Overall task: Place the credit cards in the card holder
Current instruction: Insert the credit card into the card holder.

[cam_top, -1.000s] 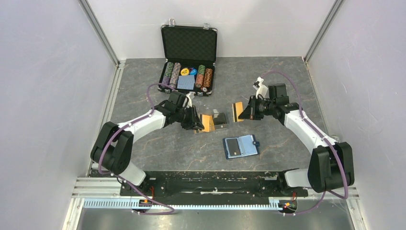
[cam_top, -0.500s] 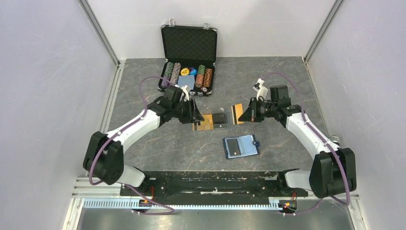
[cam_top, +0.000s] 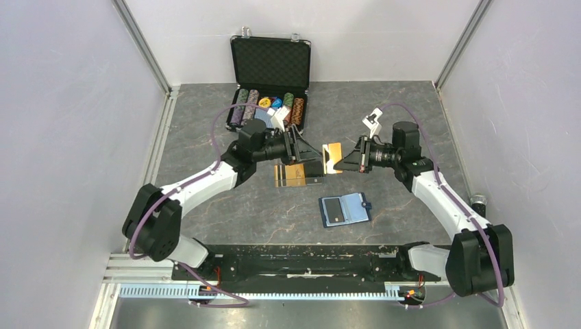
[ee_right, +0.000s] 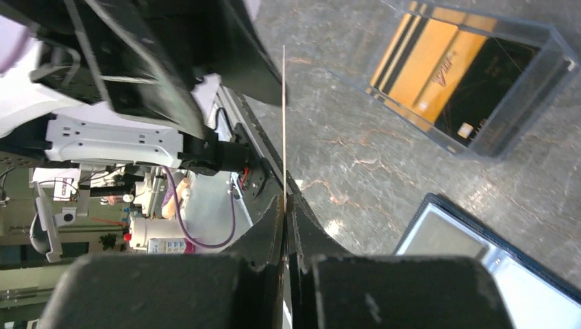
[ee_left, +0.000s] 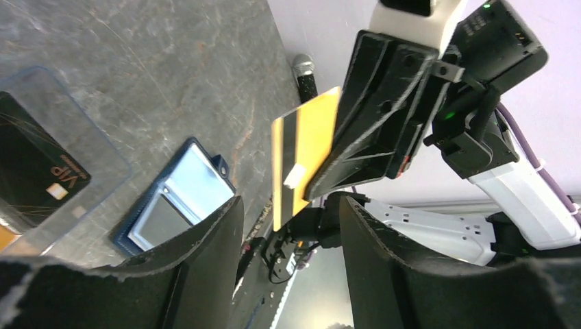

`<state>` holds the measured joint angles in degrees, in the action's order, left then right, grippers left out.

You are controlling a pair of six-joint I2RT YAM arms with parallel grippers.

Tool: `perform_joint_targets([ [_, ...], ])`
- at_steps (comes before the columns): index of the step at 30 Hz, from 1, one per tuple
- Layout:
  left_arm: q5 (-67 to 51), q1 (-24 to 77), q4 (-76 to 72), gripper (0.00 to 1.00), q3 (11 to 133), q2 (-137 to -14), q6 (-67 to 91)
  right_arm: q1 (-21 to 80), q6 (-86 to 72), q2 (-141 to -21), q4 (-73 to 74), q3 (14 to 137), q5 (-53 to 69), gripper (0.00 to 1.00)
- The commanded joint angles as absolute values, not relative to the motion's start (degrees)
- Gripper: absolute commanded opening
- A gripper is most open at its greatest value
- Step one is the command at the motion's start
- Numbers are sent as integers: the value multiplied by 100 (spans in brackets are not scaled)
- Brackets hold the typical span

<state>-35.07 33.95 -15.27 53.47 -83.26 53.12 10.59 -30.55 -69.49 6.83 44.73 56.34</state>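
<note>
My right gripper [cam_top: 344, 162] is shut on the edge of a gold-orange credit card [cam_top: 333, 157] and holds it upright above the table. In the right wrist view the card [ee_right: 283, 116] shows edge-on between the closed jaws [ee_right: 284, 205]. My left gripper [cam_top: 303, 151] is open and empty, facing that card from the left. In the left wrist view the card [ee_left: 305, 154] hangs just beyond my open fingers [ee_left: 205, 260]. The navy card holder [cam_top: 344, 210] lies open on the table nearer the arms, one grey card in its left pocket. More gold and black cards [cam_top: 294, 174] lie in a clear tray.
The clear plastic tray [ee_right: 548, 55] sits below the left gripper, holding a gold card [ee_right: 431, 62] and a black card [ee_right: 490, 89]. An open black chip briefcase [cam_top: 269, 82] with poker chips stands at the back. Grey walls close in the left and right sides.
My left gripper has lifted off the tray and swung right toward the gold card. My right gripper has raised the card and carried it left, towards the left gripper.
</note>
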Motion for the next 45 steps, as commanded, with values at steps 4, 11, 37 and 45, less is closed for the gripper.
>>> perform_joint_targets([
  [4,-3835,3719,-2636,56,5309,-8703,5933,1034,-3947,-6597,-610,4235,6072,0],
  [11,-3849,3771,-2898,20,5190,-8736,6053,1037,-4109,-6574,-795,4050,6130,0],
  [37,-2467,4629,-1924,2,3844,-8391,6350,870,-1008,-7298,3154,3450,2326,69],
  [45,-2421,4834,-1751,2,4025,-8929,6363,898,-1350,-7054,2835,2902,2828,54],
])
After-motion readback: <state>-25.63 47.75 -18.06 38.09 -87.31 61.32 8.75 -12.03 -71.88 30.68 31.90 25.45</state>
